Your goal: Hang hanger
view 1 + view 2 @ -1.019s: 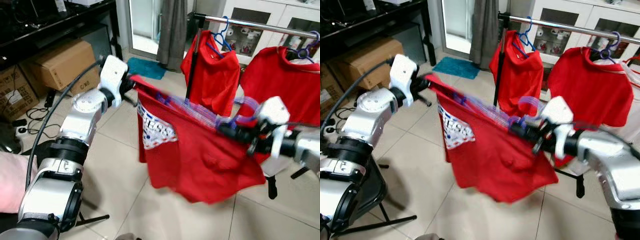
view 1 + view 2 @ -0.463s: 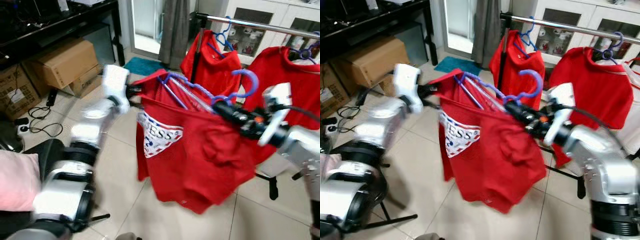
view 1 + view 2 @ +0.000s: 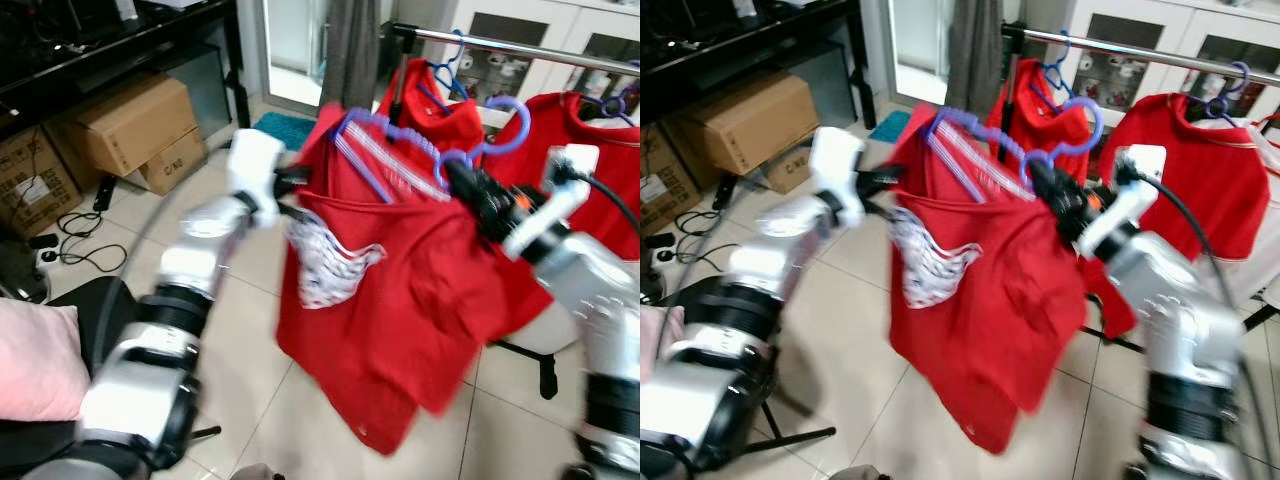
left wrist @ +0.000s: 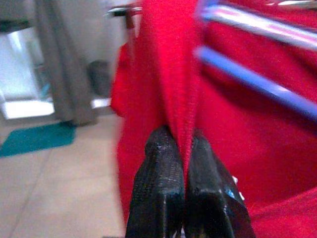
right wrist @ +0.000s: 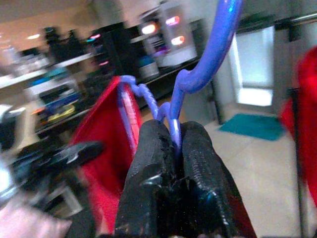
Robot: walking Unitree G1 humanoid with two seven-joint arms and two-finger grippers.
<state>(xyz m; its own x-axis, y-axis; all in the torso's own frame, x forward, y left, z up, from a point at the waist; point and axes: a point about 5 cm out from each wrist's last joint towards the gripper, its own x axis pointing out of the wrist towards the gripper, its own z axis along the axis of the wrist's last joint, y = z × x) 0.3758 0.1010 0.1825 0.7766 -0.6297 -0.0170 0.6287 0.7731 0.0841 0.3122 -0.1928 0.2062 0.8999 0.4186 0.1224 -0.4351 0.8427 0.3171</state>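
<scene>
A red T-shirt (image 3: 400, 300) with a white chest print hangs on a purple plastic hanger (image 3: 400, 150), held up in front of the metal clothes rail (image 3: 520, 45). My right gripper (image 3: 462, 180) is shut on the hanger's neck just below its hook (image 5: 208, 54), which sits a little below the rail. My left gripper (image 3: 295, 183) is shut on the shirt's left shoulder edge; the red cloth (image 4: 171, 84) runs between its fingers (image 4: 161, 183).
Two more red shirts (image 3: 440, 120) (image 3: 590, 160) hang on blue hangers on the rail behind. Cardboard boxes (image 3: 120, 130) and a black shelf stand at the left, a teal mat (image 3: 285, 130) on the tiled floor, cables lower left.
My right arm has lifted the shirt and hanger up and toward the rail. The hook is now higher and the shirt hangs more upright.
</scene>
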